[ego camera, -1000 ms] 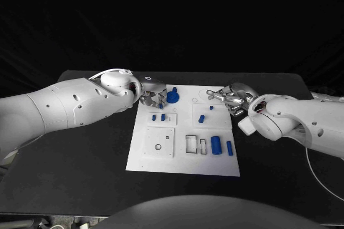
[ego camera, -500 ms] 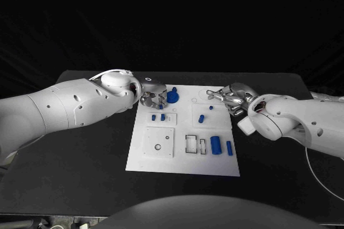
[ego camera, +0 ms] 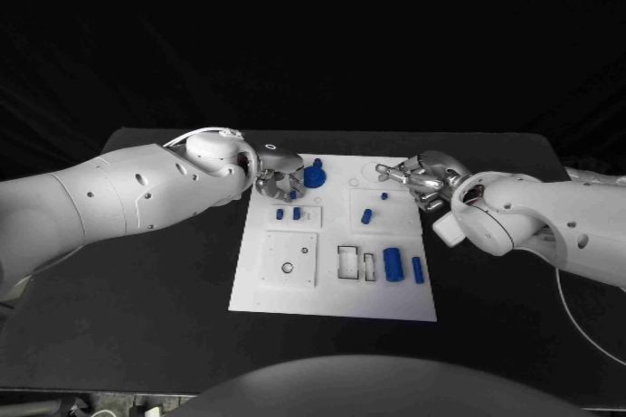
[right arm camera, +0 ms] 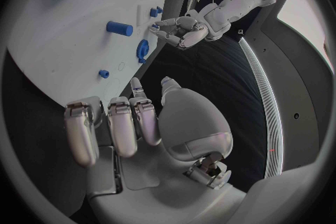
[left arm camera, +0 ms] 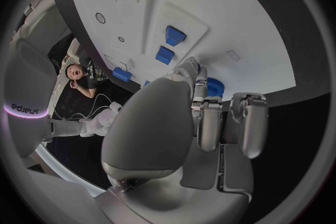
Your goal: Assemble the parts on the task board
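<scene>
White task board [ego camera: 333,295] lies in the middle of the black counter [ego camera: 144,326], with small blue parts spread over it: a blue gear-like part [ego camera: 315,175] stands near its far left corner, two small blue blocks [ego camera: 289,213] sit in a raised panel just nearer, a short blue peg [ego camera: 368,216] lies mid-board, and two blue cylinders [ego camera: 401,266] lie side by side towards the near right. Left robot hand [ego camera: 278,179] hovers at the far left edge, just beside the gear-like part, fingers curled in around a small blue part. Right robot hand [ego camera: 420,176] sits at the far right edge, fingers loosely apart, holding nothing
</scene>
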Available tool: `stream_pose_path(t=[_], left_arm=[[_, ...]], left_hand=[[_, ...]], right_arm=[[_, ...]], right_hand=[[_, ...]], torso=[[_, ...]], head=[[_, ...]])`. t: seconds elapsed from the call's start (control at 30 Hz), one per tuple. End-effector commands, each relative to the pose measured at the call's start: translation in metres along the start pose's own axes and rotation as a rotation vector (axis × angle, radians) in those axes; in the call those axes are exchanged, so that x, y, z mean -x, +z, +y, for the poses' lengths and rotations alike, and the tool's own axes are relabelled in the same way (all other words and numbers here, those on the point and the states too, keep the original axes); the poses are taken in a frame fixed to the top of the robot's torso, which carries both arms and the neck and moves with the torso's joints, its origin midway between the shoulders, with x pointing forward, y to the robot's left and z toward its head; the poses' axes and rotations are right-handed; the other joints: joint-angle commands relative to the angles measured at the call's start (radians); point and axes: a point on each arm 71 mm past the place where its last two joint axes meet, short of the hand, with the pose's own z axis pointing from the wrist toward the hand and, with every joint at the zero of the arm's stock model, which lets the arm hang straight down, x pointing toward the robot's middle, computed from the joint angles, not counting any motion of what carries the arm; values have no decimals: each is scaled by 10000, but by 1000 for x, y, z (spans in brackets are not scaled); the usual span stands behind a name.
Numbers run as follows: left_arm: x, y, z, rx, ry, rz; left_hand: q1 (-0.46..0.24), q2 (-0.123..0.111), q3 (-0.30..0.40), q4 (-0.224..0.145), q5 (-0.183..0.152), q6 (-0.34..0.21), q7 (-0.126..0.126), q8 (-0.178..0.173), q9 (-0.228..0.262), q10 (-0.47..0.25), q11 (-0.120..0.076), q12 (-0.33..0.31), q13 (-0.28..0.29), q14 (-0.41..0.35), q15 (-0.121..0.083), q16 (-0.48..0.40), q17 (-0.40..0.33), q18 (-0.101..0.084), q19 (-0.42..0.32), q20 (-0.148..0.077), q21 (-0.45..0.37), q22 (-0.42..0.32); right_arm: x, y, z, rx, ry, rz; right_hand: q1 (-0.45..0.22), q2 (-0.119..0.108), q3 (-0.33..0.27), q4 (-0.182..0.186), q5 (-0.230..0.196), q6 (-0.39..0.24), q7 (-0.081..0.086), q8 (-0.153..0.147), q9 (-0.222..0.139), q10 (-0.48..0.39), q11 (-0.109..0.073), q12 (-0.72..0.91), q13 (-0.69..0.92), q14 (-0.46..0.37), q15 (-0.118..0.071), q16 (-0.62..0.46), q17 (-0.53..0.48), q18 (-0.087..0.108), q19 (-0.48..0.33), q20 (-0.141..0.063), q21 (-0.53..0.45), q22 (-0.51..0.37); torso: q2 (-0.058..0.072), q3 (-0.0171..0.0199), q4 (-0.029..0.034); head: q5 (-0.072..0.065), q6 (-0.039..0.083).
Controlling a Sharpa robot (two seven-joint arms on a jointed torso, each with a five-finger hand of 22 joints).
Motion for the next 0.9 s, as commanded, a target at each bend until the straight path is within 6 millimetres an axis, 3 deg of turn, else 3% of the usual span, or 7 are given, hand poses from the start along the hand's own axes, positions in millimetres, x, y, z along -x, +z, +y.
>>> stream_pose_path(t=[0.03,0.17,0.6,0.67,0.73,0.9], left_arm=[[-5,0,1,170,-72,527],[-5,0,1,213,-74,536],[-1,-2,3,150,21,-73],[1,-2,3,134,63,-331],[2,-2,4,141,98,-538],[3,-6,7,263,143,-915]], left_hand=[[-90,-218,-84,20,39,-383,50,-48,-105,-197,44,-11,5,1037,97,26,2632,-76,1052,-15,24,2633],[-216,-369,-129,14,37,-955,6,-37,-258,-338,39,8,14,1037,83,26,2632,-76,1052,-2,24,2633],[-362,-422,-207,-1,37,-1326,73,-2,-375,-697,100,-5,11,1037,114,26,2632,-76,1052,5,24,2633],[-423,-430,-265,-1,36,-1600,11,-30,-444,-824,116,1,15,1037,127,26,2632,-76,1052,12,24,2633],[-509,-442,-378,-1,36,-2012,-203,-28,-528,-926,208,14,22,1037,187,26,2632,-76,1052,31,24,2633],[-601,-460,-577,5,37,-2413,-277,-6,-550,-1008,297,26,27,1013,256,-13,2573,-76,1052,78,24,2633]], right_arm=[[-2,0,0,41,-51,154],[-2,0,0,45,-52,165],[-2,0,0,12,-58,214],[-2,0,0,1,-60,220],[-2,0,0,-7,-62,227],[-2,1,0,-14,-66,237]], right_hand=[[18,71,-46,-6,30,-11,5,36,8,1048,73,28,2634,1042,81,41,2632,-140,1030,45,45,2634],[18,71,-46,-6,30,-11,5,36,8,1048,73,28,2634,1042,81,41,2632,-140,1030,45,45,2634],[24,77,-56,-7,29,-4,3,44,11,1048,71,28,2634,1042,81,41,2632,-140,1030,45,45,2634],[24,77,-56,-7,29,-4,3,44,11,1048,71,28,2634,1042,81,41,2632,-140,1030,45,45,2634],[24,77,-56,-7,29,-4,3,44,11,1048,71,28,2634,1042,81,41,2632,-140,1030,45,45,2634],[24,77,-56,-7,29,-4,3,44,11,1048,71,28,2634,1042,81,41,2632,-140,1030,45,45,2634]], torso=[[-2,-1,4],[-3,1,2],[1,-3,6],[0,-4,5],[-3,-6,0],[-9,-2,1]], head=[[3,1],[11,1],[4,1],[4,1],[-2,1],[-20,1]])
